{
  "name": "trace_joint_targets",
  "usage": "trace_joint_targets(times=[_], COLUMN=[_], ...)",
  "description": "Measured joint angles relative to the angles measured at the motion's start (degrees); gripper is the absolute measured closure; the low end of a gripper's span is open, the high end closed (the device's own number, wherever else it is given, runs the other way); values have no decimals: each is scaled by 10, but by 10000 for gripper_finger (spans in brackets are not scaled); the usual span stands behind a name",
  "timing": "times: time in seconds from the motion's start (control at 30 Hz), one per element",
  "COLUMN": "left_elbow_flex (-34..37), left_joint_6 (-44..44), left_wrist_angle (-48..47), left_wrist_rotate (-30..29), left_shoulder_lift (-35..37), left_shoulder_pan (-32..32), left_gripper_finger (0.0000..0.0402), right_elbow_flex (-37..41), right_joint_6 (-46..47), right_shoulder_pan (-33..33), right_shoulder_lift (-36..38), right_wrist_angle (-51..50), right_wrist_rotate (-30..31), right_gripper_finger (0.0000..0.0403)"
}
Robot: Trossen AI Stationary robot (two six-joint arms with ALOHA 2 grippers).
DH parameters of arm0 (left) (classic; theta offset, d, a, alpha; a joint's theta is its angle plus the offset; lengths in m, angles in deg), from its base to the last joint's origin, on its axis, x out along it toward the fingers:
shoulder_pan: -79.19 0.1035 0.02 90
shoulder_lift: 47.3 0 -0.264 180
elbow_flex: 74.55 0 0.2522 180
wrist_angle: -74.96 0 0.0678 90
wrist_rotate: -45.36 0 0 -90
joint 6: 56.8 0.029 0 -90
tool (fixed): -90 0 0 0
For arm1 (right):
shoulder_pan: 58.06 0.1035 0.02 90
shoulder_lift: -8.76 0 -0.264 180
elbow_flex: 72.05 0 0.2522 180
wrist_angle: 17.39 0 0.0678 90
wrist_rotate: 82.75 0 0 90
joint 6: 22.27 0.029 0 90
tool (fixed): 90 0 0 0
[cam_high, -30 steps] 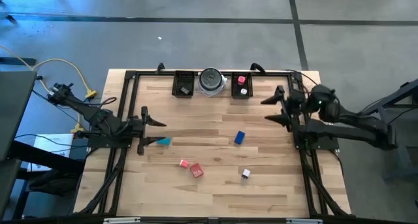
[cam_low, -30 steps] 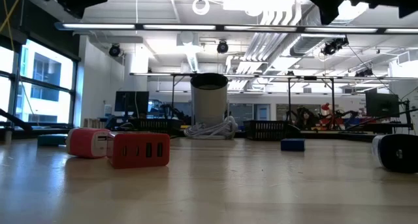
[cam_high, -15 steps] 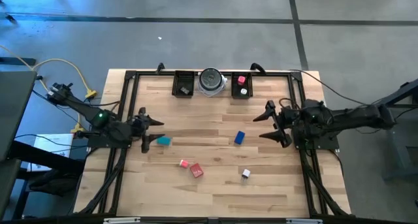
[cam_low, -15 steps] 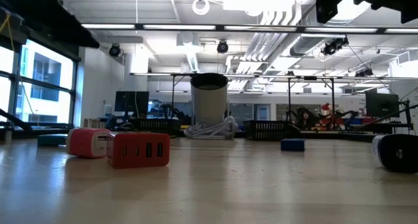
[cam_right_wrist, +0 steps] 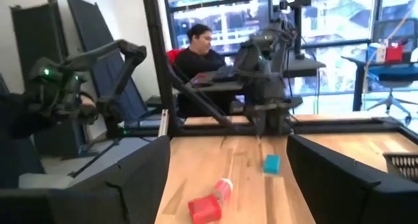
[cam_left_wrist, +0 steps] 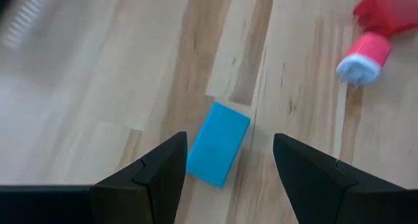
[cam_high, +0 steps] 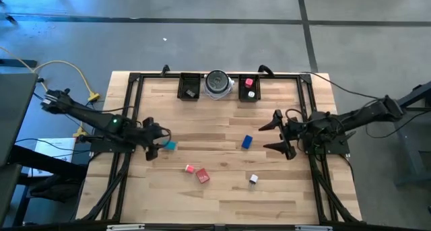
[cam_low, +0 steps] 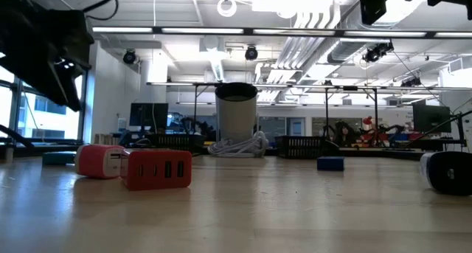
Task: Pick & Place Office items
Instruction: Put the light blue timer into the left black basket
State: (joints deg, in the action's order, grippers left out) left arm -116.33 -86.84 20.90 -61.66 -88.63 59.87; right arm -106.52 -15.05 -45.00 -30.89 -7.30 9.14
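Over the teal block [cam_left_wrist: 218, 144], the left hand [cam_high: 157, 141] hangs with fingers spread.
Its two fingers stand either side of the teal block without touching it; the block lies flat on the wooden desk [cam_high: 222, 197]. Beyond the teal block lie a pink piece [cam_high: 190, 168] and a red block [cam_high: 203, 176], touching each other, then a blue block [cam_high: 247, 141]. Past that, the right hand [cam_high: 280, 134] waits, fingers apart, gripping nothing.
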Motion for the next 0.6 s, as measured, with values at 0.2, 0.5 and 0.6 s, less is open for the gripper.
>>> trace_joint_targets(times=[0.2,0.5,0.6], left_elbow_flex=[-12,-17,-17], left_joint_6=[31,74,83], left_wrist_angle=[1,12,23], left_wrist_rotate=[59,75,76], left_shoulder_lift=[-64,-146,-162], left_shoulder_pan=[27,59,70], left_gripper_finger=[181,181,181], right_elbow_flex=[0,0,0], right_joint_6=[0,-17,-22], right_shoulder_pan=[1,1,1], right_shoulder_lift=[-44,-102,-105], right_wrist_angle=[44,95,95], right_wrist_rotate=[24,27,27], right_gripper_finger=[109,109,109])
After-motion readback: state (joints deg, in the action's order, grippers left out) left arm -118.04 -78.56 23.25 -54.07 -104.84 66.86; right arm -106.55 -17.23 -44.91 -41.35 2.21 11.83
